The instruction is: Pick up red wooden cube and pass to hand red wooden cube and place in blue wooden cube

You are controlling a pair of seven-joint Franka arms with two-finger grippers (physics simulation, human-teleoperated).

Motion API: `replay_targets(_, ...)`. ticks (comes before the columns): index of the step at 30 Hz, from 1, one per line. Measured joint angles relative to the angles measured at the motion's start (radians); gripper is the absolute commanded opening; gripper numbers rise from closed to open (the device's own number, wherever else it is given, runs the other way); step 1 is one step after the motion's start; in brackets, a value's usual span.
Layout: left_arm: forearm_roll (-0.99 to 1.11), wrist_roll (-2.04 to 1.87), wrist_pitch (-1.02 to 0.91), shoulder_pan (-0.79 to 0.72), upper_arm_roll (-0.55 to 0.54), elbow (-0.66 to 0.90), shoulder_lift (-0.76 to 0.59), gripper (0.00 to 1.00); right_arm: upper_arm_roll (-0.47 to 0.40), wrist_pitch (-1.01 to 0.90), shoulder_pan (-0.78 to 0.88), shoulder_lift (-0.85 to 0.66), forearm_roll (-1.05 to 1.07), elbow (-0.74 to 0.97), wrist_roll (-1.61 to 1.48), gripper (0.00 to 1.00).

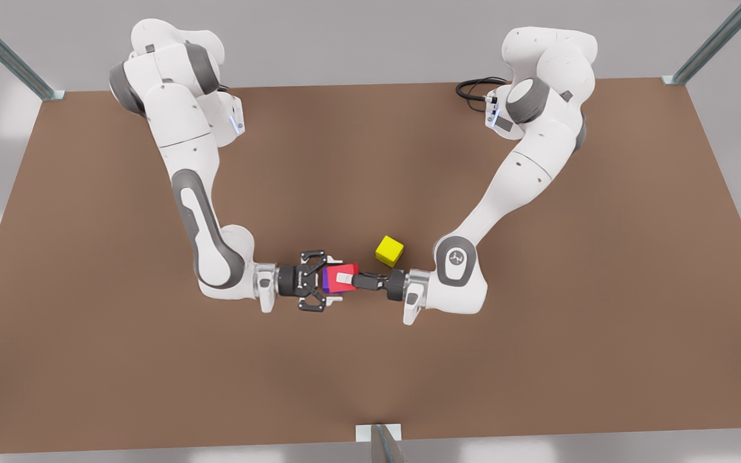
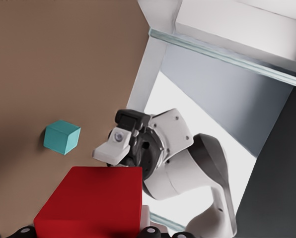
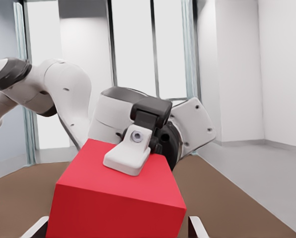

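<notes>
Over the middle of the table, toward its near edge in the front view, the red wooden cube is hanging between the two arms for the handoff. The left gripper is coming in from 3 o'clock and clamping it top and bottom; you can see its white pad lying flat on the cube's upper face. The right gripper is reaching in from 9 o'clock with its fingers spread, flanking the cube's near end, and I'm reading a sliver of gap there, so it isn't gripping yet. What's worrying me is timing. If the left one is letting go before the right one is squeezing properly, the cube is dropping to the table. The right fingers also seem to be covering just the cube's end, so a shallow pinch could be letting it twist or slip out. On pointing: it's a cube, so there's no real long axis. Its flat faces are lining up roughly with the 9-to-3 line between the grippers, skewed just a touch. The blue wooden cube is sitting on the table almost directly below the red one, and a yellow cube is sitting at about 2 o'clock from the red one, so a clumsy swing might be clipping it.
</notes>
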Motion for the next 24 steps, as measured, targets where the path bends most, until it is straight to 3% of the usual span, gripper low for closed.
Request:
replay_targets(8,-0.001,-0.002,0.014,-0.002,0.0,0.0,0.001,0.74,0.005,0.027,0.019,0.0,0.023,0.014,-0.025,0.99)
replay_targets(10,-0.001,-0.002,0.016,-0.002,0.0,0.0,0.0,0.74,0.005,0.032,0.02,0.0,0.027,0.015,-0.03,0.88)
replay_targets(11,-0.001,-0.002,0.017,-0.002,-0.001,0.0,0.0,0.74,0.005,0.034,0.021,0.0,0.027,0.015,-0.031,0.69)
replay_targets(13,-0.001,-0.003,0.018,-0.002,0.0,0.0,0.0,0.74,0.005,0.037,0.021,0.0,0.027,0.014,-0.034,0.62)
replay_targets(14,-0.001,-0.003,0.019,-0.002,0.0,0.0,0.0,0.74,0.005,0.038,0.021,0.0,0.026,0.014,-0.034,0.61)
replay_targets(15,-0.001,-0.003,0.019,-0.004,0.0,0.0,0.0,1.0,0.005,0.04,0.021,0.0,0.026,0.014,-0.035,0.61)
replay_targets(24,0.016,-0.006,0.018,0.027,0.001,-0.005,-0.021,1.0,0.005,0.048,0.016,-0.001,0.025,0.009,-0.042,0.61)
